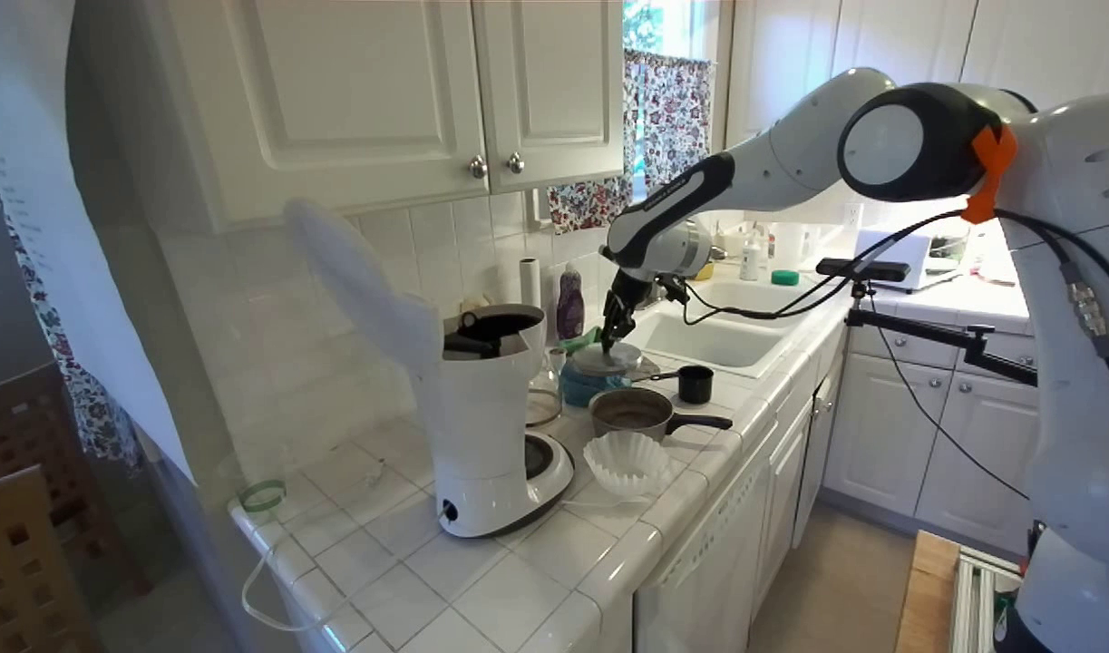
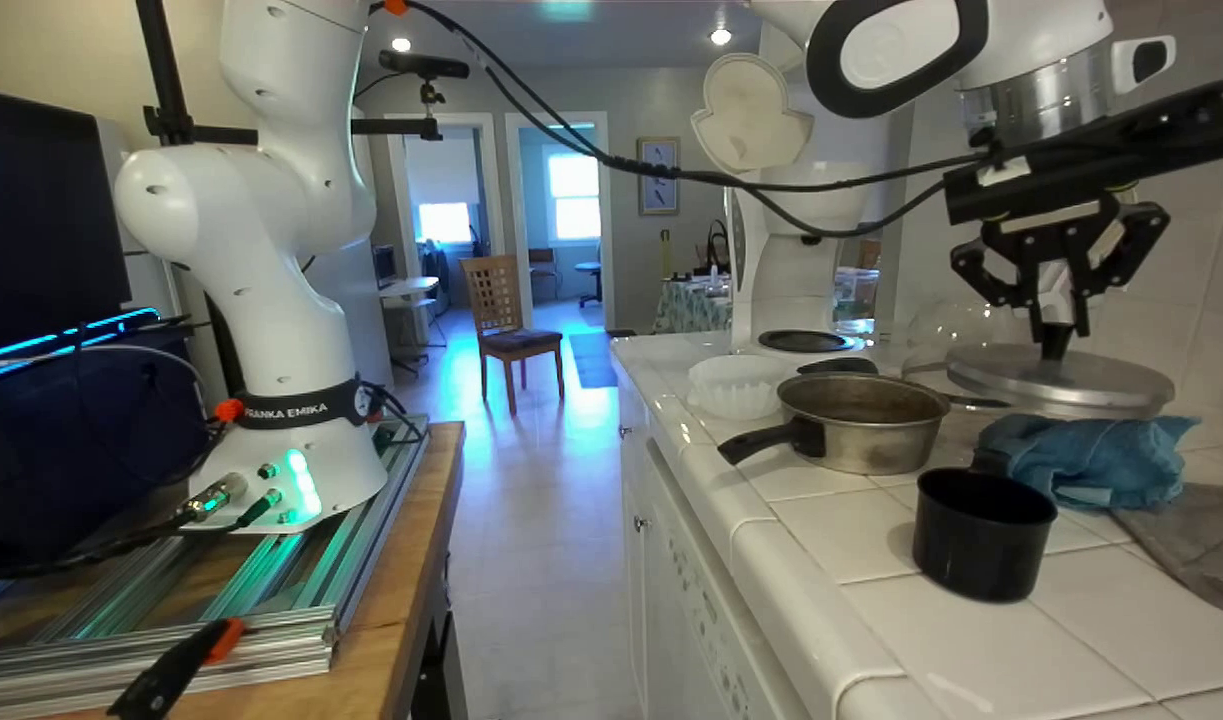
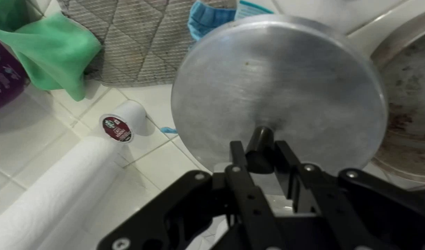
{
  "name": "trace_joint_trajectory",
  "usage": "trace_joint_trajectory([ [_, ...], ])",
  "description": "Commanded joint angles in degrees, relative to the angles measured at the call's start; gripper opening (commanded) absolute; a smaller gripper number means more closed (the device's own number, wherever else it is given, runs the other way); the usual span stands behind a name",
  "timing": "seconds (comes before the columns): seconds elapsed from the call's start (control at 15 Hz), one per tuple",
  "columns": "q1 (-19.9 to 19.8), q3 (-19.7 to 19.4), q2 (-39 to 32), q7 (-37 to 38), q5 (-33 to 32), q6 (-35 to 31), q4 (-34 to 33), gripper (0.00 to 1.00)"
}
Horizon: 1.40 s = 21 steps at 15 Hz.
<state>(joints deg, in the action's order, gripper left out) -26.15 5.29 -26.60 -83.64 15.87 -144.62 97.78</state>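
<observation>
The gripper (image 2: 1059, 325) was nearly closed, pinching the black knob (image 3: 261, 151) of a metal lid (image 3: 278, 88). In an exterior view, the lid was above a blue cloth (image 2: 1091, 460), right of the saucepan (image 2: 861, 435) and farther back than the black cup (image 2: 983, 540); whether lid and cloth touched was unclear.

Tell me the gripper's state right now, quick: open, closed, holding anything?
Gripper: closed on the black knob of the round metal lid, one finger on either side.
</observation>
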Motion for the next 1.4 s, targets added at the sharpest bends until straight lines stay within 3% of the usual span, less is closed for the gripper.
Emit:
trace_joint_trajectory([
  [0.0,2.1,-1.3,5.6,0.3,1.3,-0.8,7.6,0.07],
  [0.73,7.0,-4.6,11.7,2.9,-0.2,-0.1,15.5,0.07],
  [1.33,10.8,-6.2,12.4,5.5,-2.7,2.3,16.6,0.07],
])
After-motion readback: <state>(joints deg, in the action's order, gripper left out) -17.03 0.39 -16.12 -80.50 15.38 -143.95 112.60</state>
